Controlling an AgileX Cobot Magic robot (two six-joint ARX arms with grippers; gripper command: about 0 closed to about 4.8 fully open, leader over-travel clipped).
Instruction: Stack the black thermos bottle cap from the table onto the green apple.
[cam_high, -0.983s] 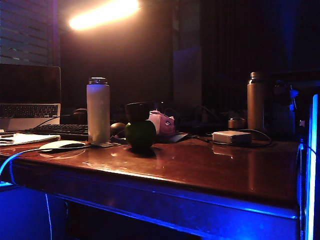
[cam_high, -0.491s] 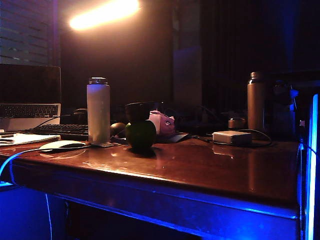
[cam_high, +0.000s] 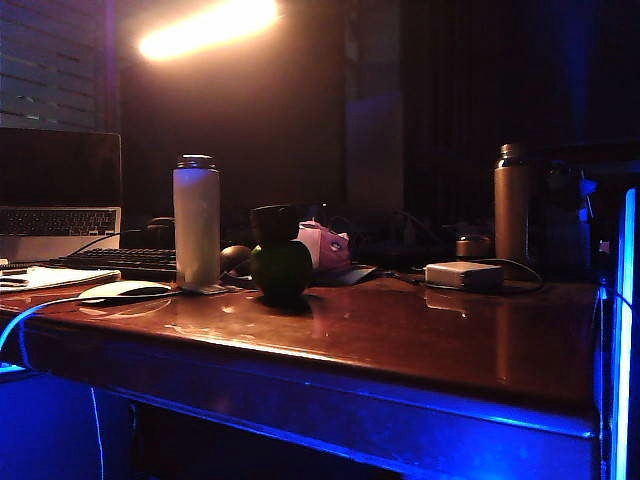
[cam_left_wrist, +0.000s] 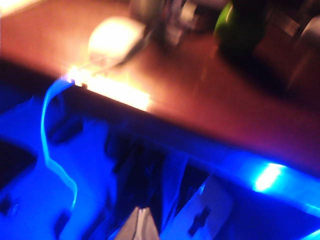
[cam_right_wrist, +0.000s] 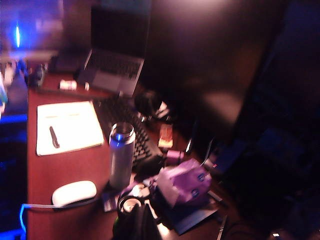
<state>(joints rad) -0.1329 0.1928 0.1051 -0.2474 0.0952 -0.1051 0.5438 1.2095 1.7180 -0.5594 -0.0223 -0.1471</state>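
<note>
**Cap seated on the apple — the stack looked finished**

The black thermos bottle cap (cam_high: 275, 223) sat on top of the green apple (cam_high: 281, 270), touching it and roughly level, with nothing holding it. The pair stood on the desk (cam_high: 420, 340) toward its far edge and left of the middle, well back from the near edge with its blue-lit rim. From these views I judged the placing done; what remained, at most, was for the arms to clear and the cap to prove steady on the apple's rounded top — it was dark there, so how well centred the cap sat I could not tell.

Just left of the apple stood the white thermos bottle (cam_high: 196, 222), uncapped, and nearer the left edge lay a white mouse (cam_high: 125, 290). Behind the apple was a pink packet (cam_high: 325, 247); a laptop (cam_high: 58, 195) and keyboard (cam_high: 120, 261) filled the far left corner. Toward the right edge were a small white box (cam_high: 463, 275) and a tall metal bottle (cam_high: 511, 203).

Only the left end effector showed in any view. The left wrist camera looked at the desk's near edge from above it, blurred, but the left end effector's tips could be seen closed. The right one looked down from above the desk; the right end effector was clenched with nothing visibly in it.
</note>
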